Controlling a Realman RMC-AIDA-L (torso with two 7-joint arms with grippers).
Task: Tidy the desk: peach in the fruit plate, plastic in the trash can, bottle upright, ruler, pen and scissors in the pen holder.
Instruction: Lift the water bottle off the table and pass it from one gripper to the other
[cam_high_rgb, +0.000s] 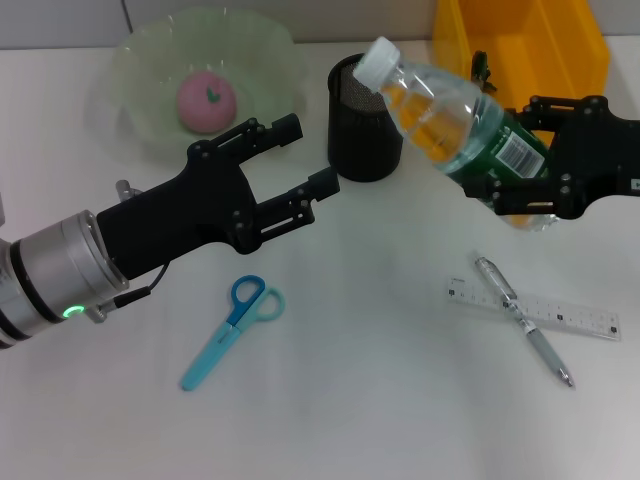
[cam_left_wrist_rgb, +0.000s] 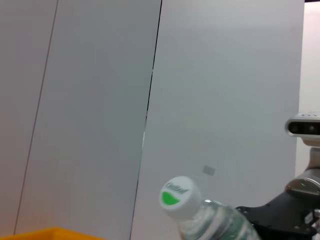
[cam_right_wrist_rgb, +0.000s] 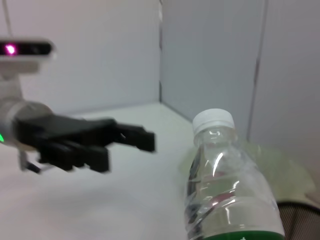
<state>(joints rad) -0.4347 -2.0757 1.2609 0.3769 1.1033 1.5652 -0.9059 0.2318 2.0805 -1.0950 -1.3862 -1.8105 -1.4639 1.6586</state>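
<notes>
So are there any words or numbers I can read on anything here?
None can be read.
bottle label: white barcode, digits too small.
bottle cap: grey word above a green patch, too blurred.
ruler: tick marks and numbers too small.
The right gripper holds the bottle.

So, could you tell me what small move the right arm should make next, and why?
Probably tilt the bottle upright and lower it onto a bare patch of desk. The right tool holds it aloft and slanted, cap toward the pen holder. The left tool hovers open nearby.
</notes>
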